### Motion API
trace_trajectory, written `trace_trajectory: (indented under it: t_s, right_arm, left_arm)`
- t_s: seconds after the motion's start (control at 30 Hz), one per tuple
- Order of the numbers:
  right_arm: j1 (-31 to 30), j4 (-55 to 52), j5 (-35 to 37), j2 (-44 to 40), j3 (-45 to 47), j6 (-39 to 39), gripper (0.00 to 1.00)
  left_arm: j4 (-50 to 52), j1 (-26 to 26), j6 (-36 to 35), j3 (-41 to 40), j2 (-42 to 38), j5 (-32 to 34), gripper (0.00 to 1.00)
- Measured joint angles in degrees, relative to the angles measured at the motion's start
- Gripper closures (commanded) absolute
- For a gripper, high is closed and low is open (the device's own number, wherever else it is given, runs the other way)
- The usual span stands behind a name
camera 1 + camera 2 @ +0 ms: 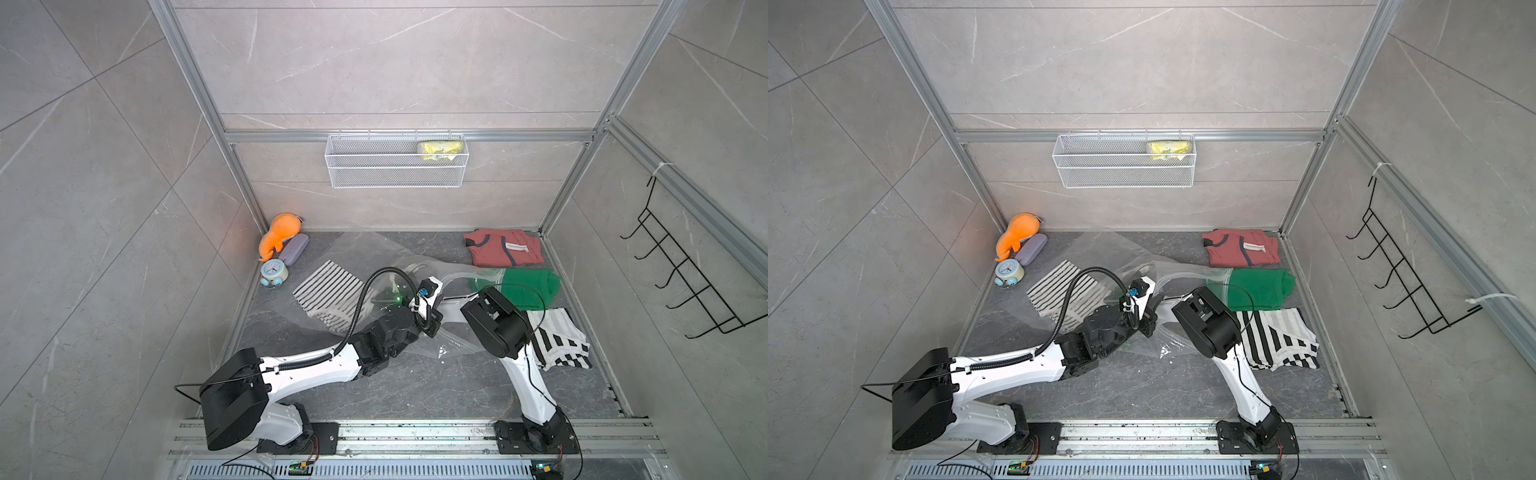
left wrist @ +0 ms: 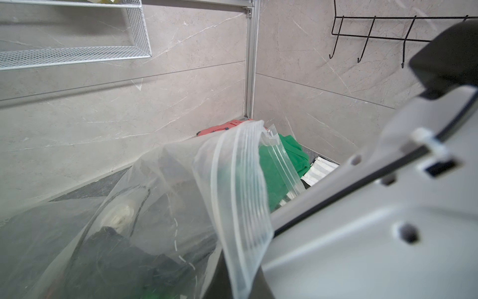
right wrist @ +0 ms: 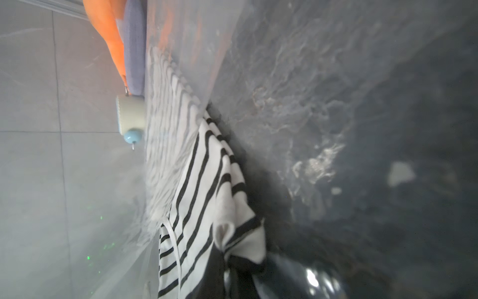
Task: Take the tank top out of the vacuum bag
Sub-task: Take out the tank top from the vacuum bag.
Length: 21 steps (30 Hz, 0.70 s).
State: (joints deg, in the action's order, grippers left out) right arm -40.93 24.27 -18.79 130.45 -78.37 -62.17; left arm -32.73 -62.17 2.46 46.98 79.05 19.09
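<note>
Left tool (image 1: 431, 324) grips raised vacuum bag (image 1: 361, 253) mouth; right tool (image 3: 232, 266), stretched inside, pinches tank top (image 3: 201, 181)

Pale grey marble-look walls (image 1: 395, 62) close me in on three sides, braced by aluminium posts (image 1: 204, 104). The floor (image 1: 415, 386) under me is dark grey veined stone. A white wire basket (image 1: 374, 170) hangs on the back wall and a black hook rack (image 1: 688, 274) on the right wall. A metal rail (image 1: 415, 432) runs along the floor's near edge. The light is soft and even.

Tank top (image 1: 1051, 291) inside vacuum bag (image 1: 1113, 253)
</note>
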Motion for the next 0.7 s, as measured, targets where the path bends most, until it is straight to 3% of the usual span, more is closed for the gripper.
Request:
trace_trajectory:
  t_s: [0.7]
  right_arm:
    - [8.81, -6.19, 0.17, -16.85, 15.10, 5.70, 1.00]
  left_arm:
    - [-0.33, 0.02, -1.33, -1.84, -1.16, 4.63, 1.00]
